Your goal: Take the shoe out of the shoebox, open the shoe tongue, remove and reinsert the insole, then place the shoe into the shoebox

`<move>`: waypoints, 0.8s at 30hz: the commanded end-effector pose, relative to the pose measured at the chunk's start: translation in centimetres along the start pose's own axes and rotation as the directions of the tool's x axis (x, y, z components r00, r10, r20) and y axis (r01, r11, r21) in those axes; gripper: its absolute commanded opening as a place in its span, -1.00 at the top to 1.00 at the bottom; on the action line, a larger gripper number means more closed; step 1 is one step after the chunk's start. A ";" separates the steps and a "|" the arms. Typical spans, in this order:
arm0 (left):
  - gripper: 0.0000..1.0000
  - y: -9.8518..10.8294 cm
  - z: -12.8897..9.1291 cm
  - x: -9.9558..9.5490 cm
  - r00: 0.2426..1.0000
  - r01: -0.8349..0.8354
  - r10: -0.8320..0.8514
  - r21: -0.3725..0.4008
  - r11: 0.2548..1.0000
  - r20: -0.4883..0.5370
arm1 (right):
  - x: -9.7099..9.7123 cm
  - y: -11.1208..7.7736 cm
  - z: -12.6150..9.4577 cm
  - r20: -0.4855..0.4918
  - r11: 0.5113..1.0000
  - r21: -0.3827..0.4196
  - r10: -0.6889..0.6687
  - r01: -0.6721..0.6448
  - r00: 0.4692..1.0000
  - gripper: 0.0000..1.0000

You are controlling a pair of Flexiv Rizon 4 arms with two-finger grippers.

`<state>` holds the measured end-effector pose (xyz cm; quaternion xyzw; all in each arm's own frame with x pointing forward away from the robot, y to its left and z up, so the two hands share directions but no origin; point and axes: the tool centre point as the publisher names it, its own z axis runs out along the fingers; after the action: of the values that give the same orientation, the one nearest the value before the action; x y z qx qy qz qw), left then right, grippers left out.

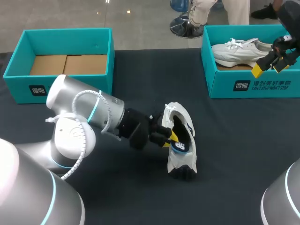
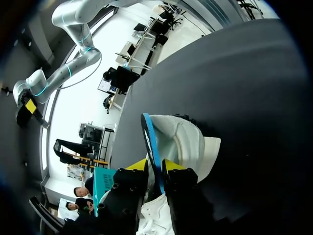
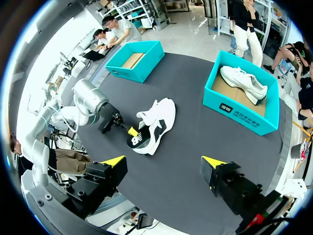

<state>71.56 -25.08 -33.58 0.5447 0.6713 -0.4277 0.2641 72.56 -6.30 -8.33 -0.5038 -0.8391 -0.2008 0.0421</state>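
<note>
A white shoe [image 1: 187, 157] with a black inside stands upright on the dark table, in the middle. Its blue-edged insole [image 1: 180, 145] sticks out of the shoe's mouth. My left gripper [image 1: 171, 138] is at that mouth. In the left wrist view the insole [image 2: 149, 134] stands on edge between the yellow tips of the left gripper [image 2: 156, 165], which are slightly parted with a thin gap beside it; the shoe [image 2: 188, 142] lies just ahead. My right gripper [image 1: 269, 68] hangs open and empty short of the right shoebox [image 1: 253, 86].
The right teal shoebox holds a second white shoe [image 1: 239, 51]. A second teal shoebox [image 1: 65, 32] at the back left shows only its cardboard bottom. In the right wrist view the right gripper [image 3: 164, 161] is high above the table's near edge.
</note>
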 end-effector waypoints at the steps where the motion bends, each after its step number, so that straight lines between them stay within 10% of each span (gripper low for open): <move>1: 0.93 -0.2 -0.1 -0.1 1.000 -0.004 0.004 0.005 1.000 0.006 | -0.1 0.3 0.0 -0.001 1.000 0.007 0.001 -0.001 1.000 -1.00; 24: 1.00 1.9 1.3 0.0 0.999 -0.001 0.001 -0.011 1.000 -0.039 | -0.1 0.3 0.0 -0.001 1.000 0.007 0.001 -0.001 1.000 -1.00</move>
<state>73.22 -25.82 -34.74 0.5517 0.6776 -0.4145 0.2544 72.56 -6.30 -8.33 -0.5038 -0.8391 -0.2008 0.0421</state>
